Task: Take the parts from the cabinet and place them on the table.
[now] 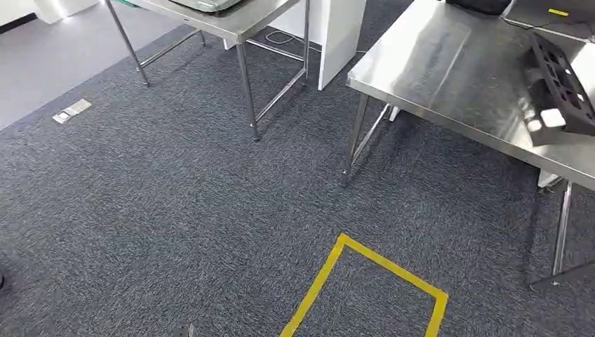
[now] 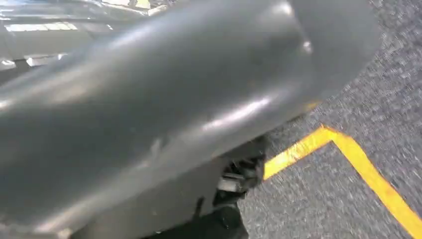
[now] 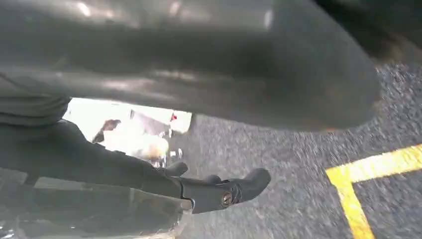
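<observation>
A steel table [image 1: 449,70] stands at the right of the head view. On its right end lies a black compartment tray [image 1: 561,74] with a small white part [image 1: 553,118] at its near edge. In the left wrist view my left hand [image 2: 174,99] hangs over the carpet; its thick grey thumb covers most of the picture and the dark fingers [image 2: 241,172] barely show beneath it. In the right wrist view my right hand [image 3: 149,89] also hangs low, its dark fingers [image 3: 224,193] stretched out with nothing between them and the thumb.
Grey carpet spreads ahead, with a yellow tape square [image 1: 379,263] on it near my feet. A second steel table [image 1: 238,24] stands at the back left beside a white panel [image 1: 340,35]. A metal floor plate [image 1: 71,111] lies at the left.
</observation>
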Available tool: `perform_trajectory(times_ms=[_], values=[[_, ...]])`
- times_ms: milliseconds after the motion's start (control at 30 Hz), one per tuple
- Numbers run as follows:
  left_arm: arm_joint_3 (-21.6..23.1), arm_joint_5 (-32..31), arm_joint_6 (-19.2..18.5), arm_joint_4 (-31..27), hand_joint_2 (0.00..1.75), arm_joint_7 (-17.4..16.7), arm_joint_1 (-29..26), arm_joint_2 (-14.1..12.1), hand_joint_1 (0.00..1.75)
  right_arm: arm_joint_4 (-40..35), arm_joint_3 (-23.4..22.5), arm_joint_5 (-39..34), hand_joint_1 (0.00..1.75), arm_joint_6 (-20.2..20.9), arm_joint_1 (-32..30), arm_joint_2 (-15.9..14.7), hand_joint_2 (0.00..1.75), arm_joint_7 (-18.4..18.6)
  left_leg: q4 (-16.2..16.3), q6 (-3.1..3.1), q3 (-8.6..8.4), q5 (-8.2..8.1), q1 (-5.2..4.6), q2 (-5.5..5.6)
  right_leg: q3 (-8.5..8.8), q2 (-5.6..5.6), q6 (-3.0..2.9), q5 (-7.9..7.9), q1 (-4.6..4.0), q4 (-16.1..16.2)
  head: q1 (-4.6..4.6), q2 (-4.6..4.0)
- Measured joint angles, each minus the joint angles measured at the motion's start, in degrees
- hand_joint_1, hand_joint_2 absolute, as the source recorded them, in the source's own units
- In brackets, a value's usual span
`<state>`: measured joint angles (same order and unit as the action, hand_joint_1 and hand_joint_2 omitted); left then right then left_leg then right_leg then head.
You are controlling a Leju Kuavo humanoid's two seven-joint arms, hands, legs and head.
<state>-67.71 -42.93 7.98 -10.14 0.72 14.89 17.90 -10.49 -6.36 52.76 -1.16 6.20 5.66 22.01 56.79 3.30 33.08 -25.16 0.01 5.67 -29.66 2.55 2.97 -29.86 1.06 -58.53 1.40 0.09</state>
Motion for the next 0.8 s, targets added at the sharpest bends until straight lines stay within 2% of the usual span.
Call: perform_trajectory(times_ms=[33, 67, 133, 167, 200, 233, 267, 300, 333, 367, 400, 500, 567, 600, 633, 667, 700, 733, 767, 800], values=[[0.00, 0.00, 0.00, 0.02, 0.00, 0.00, 0.00, 0.15, 0.00, 0.13, 0.00, -0.04, 0.00, 0.46, -0.25, -0.07, 0.00, 0.42, 0.34, -0.36, 0.22, -0.05, -0.17, 0.58, 0.54, 2.60, -0.45, 0.01, 0.21, 1.75, -0.09, 0.00], [0.00, 0.22, 0.09, 0.02, 0.00, 0.00, 0.01, 0.33, 0.00, 0.17, 0.00, -0.09, 0.00, 0.79, -0.27, -0.02, 0.00, 0.77, 0.45, -0.64, 0.53, -0.05, -0.43, 1.06, 0.38, 1.65, -1.10, 0.38, 0.06, 2.07, -0.17, 0.00], [-0.02, 0.98, 0.59, 0.05, 0.00, 0.07, -0.06, 0.50, 0.00, 0.17, 0.00, 0.19, 0.00, 1.07, -0.23, -0.05, 0.00, 1.16, 0.27, -1.37, 0.88, 0.44, -0.24, 1.91, 0.76, 0.73, -1.50, 0.61, -0.40, 1.79, 0.13, 0.00], [-0.02, 1.51, 0.66, 0.07, 0.00, 0.26, -0.09, 0.55, 0.00, 0.17, 0.04, 0.83, 0.00, 1.45, -0.30, -0.09, 0.00, 1.18, 0.36, -1.71, 1.17, 0.61, -0.24, 2.64, 0.78, 0.01, -1.90, 0.90, -0.13, 2.01, 0.11, 0.00], [-0.04, 1.68, 0.81, 0.09, 0.00, 0.53, -0.14, 0.63, 0.00, 0.17, 0.26, 1.51, 0.00, 1.88, -0.38, 0.02, 0.00, 0.68, 1.06, -1.79, 1.41, -0.01, -0.15, 1.43, 0.80, -0.90, -2.27, 1.15, 0.26, 2.16, -0.04, -0.02], [-0.04, 1.88, 1.01, 0.13, 0.00, 0.79, -0.15, 0.92, 0.00, 0.17, 0.72, 2.21, 0.00, 2.27, -0.36, -0.07, 0.00, -0.10, 3.59, -2.26, 2.53, -2.10, -0.51, -2.46, 0.68, -1.63, -2.65, 1.19, 0.17, 2.17, 0.91, 0.00], [-0.04, 1.88, 1.03, 0.20, 0.00, 0.92, -0.12, 1.12, 0.00, 0.17, 0.94, 2.45, 0.00, 2.50, -0.40, -0.07, 0.00, -0.48, 7.51, -2.63, 4.34, -4.48, -0.32, -4.09, 0.64, -2.32, -2.75, 1.12, 0.06, 2.17, 1.23, 0.00], [-0.04, 1.88, 1.16, 0.18, 0.00, 1.03, -0.11, 1.18, 0.00, 0.17, 1.05, 2.62, 0.00, 2.65, -0.40, -0.04, 0.00, -0.52, 12.24, -2.90, 6.49, -6.80, -0.18, -4.81, 0.59, -3.22, -2.80, 1.09, 0.01, 2.16, 1.16, -0.02], [-0.02, 1.88, 1.16, 0.18, 0.00, 1.12, -0.11, 1.18, 0.00, 0.17, 1.14, 2.64, 0.00, 2.67, -0.45, -0.18, 0.00, -0.59, 16.77, -3.14, 8.54, -8.60, -0.06, -5.05, 0.50, -4.19, -2.83, 1.06, -0.02, 2.15, 1.29, -0.02], [-0.04, 1.88, 1.22, 0.18, 0.00, 1.14, -0.13, 1.18, 0.00, 0.17, 1.25, 2.80, 0.00, 2.67, -0.52, -0.29, 0.00, -0.59, 19.00, -3.31, 9.49, -9.01, 0.10, -5.22, 0.48, -5.12, -2.84, 1.04, -0.02, 2.15, 1.33, 0.00], [-0.04, 1.88, 1.27, 0.18, 0.00, 1.14, -0.15, 1.16, 0.00, 0.17, 1.33, 2.84, 0.00, 2.69, -0.54, -0.33, 0.00, -0.59, 19.06, -3.35, 9.45, -8.76, 0.18, -5.28, 0.47, -5.55, -2.84, 1.03, -0.02, 2.15, 1.31, -0.02], [-0.04, 1.88, 1.27, 0.18, 0.00, 1.14, -0.15, 1.16, 0.00, 0.17, 1.33, 2.84, 0.00, 2.69, -0.54, -0.33, 0.00, -0.59, 19.06, -3.35, 9.45, -8.76, 0.18, -5.28, 0.47, -5.55, -2.84, 1.03, -0.02, 2.15, 1.31, -0.02], [-0.04, 1.88, 1.31, 0.18, 0.00, 1.14, -0.15, 1.16, 0.00, 0.17, 1.38, 2.86, 0.00, 2.71, -0.54, -0.35, 0.00, -0.61, 18.84, -3.36, 9.30, -8.52, 0.21, -5.30, 0.48, -5.76, -2.84, 1.03, -0.02, 2.15, 1.31, 0.00], [-0.04, 1.88, 1.36, 0.18, 0.00, 1.14, -0.16, 1.16, 0.00, 0.17, 1.44, 2.86, 0.00, 2.74, -0.53, -0.35, 0.00, -0.74, 16.88, -3.35, 8.20, -7.15, 0.27, -5.49, 0.49, -6.40, -2.83, 1.02, -0.02, 2.15, 1.36, 0.00], [-0.04, 1.88, 1.40, 0.18, 0.00, 1.14, -0.15, 1.16, 0.00, 0.17, 1.44, 2.71, 0.00, 2.74, -0.48, -0.33, 0.00, -0.96, 13.61, -3.29, 6.29, -5.42, 0.32, -5.72, 0.54, -6.97, -2.82, 1.01, -0.01, 2.15, 1.33, 0.00], [-0.04, 1.53, 1.42, 0.20, 0.00, 0.85, -0.14, 1.22, 0.00, 0.17, 1.44, 2.29, 0.00, 2.74, -0.35, -0.24, 0.00, -1.11, 5.03, -3.00, 1.32, -1.96, 0.32, -7.47, 0.71, -7.90, -2.84, 0.94, 0.00, 2.15, 1.38, 0.00], [-0.02, 0.48, 1.62, 0.22, 0.00, 0.00, -0.03, 1.62, 0.00, 0.17, 1.35, 0.46, 0.00, 2.60, -0.76, -0.33, 0.00, -1.05, 0.58, -1.90, -0.59, -1.76, -0.57, -8.94, 0.96, -9.90, -1.90, 0.53, -0.71, 2.10, 0.90, 0.00], [-0.02, 0.24, 1.42, 0.22, 0.00, -0.13, -0.01, 1.66, 0.00, 0.17, 1.27, 0.09, 0.00, 2.41, -0.82, -0.31, 0.00, -1.05, 0.41, -1.43, -0.45, -1.58, -0.77, -8.03, 1.20, -10.75, -1.57, 0.60, -0.70, 2.31, 0.92, 0.00], [-0.02, 0.13, 1.09, 0.24, 0.00, -0.15, 0.00, 1.81, 0.00, 0.15, 1.18, -0.15, 0.00, 2.26, -1.00, -0.24, 0.00, -1.07, -0.19, -0.68, -0.82, -0.97, -0.02, -7.32, 0.67, -9.95, -1.09, 0.03, -0.54, 1.92, 0.92, 0.00], [0.00, -0.07, 0.94, 0.24, 0.00, -0.17, 0.10, 1.99, 0.00, 0.17, 1.07, -0.13, 0.00, 2.19, -1.13, -0.29, 0.00, -1.38, -0.25, -0.46, -0.76, -0.84, -0.15, -6.70, 0.32, -6.69, -1.15, -1.02, -0.39, 0.37, 0.68, 0.00]])
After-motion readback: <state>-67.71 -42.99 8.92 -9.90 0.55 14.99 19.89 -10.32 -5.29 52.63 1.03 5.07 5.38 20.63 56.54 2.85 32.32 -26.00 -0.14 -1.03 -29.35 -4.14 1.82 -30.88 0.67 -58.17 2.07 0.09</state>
